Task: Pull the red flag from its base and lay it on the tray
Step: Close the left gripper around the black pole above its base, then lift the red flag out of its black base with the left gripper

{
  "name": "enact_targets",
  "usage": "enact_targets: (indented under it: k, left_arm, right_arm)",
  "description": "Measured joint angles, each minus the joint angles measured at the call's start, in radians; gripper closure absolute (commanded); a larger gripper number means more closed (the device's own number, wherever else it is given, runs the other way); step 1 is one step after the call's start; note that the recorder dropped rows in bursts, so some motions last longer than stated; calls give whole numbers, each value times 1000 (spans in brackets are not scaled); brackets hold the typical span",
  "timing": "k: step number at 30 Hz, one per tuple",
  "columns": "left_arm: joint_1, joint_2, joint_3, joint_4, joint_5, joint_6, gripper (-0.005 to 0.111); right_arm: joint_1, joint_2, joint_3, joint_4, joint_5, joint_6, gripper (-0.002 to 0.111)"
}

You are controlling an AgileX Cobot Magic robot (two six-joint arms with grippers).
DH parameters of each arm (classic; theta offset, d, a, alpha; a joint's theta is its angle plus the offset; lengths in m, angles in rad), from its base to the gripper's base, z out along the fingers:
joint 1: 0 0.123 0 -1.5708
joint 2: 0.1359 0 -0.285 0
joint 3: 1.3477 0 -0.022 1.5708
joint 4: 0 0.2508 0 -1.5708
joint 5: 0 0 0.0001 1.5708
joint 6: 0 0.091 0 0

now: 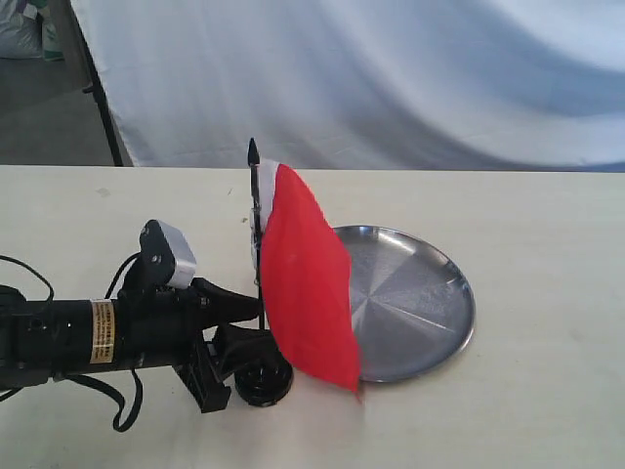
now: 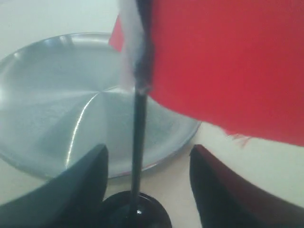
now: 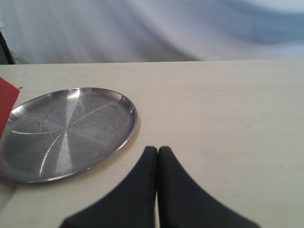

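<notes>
The red flag [image 1: 308,293] stands upright on its thin black pole [image 2: 138,142], which is plugged into the round black base [image 1: 264,381] on the table. The cloth hangs down toward the silver tray [image 1: 420,293], which lies just right of the base. My left gripper [image 1: 266,337] is open and low beside the base. In the left wrist view its two fingers straddle the pole just above the base [image 2: 137,213] without touching it. My right gripper [image 3: 157,149] is shut and empty over bare table beside the tray [image 3: 66,128]. It does not show in the exterior view.
A white cloth backdrop [image 1: 391,78] hangs behind the table's far edge, with a dark stand leg [image 1: 103,107] at the back left. Light tabletop [image 1: 547,274] extends to the right of the tray.
</notes>
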Motion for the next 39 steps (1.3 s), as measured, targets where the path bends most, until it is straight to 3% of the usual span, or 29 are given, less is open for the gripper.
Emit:
enact_targets:
  k: [2,5,8,30,39]
  left_arm:
    - [0,0,0,-4,0,0,63]
    - [0,0,0,-7,0,0,88]
    - [0,0,0,-7,0,0,106]
    - [-2,8,0,-92,-14,56,107]
    - [-3,6,-1,-160,-143,95,107]
  right_arm:
    - [0,0,0,0,0,0,108]
    - [0,0,0,0,0,0,108]
    - [0,0,0,0,0,0,108]
    - [0,0,0,0,0,0,108]
    - [0,0,0,0,0,0,108]
